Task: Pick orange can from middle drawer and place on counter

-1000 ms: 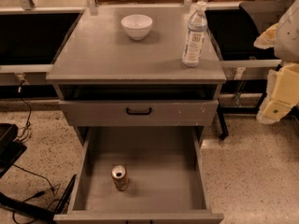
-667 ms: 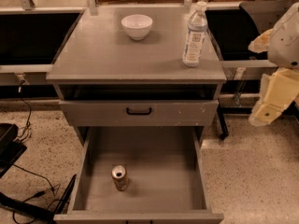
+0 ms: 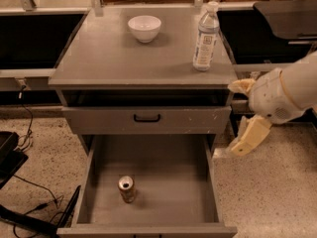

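Camera view: gripper [image 3: 243, 114] spread, empty, right of middle drawer [image 3: 168, 177]; arm [image 3: 297, 90] cut off.

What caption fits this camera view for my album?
Open claw beside the counter; orange can stands in the middle drawer.

A single camera is looking steeply down from the front (fairly near) at the counter [image 3: 114, 58], the gripper [image 3: 234, 118] showing at right.

Open drawer [image 3: 163, 175] with can [image 3: 127, 188]; gripper [image 3: 233, 119] alongside.
Can upright at 7 o'clock on the drawer floor. Counter [image 3: 124, 61] bears bowl [image 3: 144, 28] at 12 o'clock and bottle [image 3: 206, 38] at 2 o'clock. Gripper, fingers spread, off the counter's edge at 4 o'clock.
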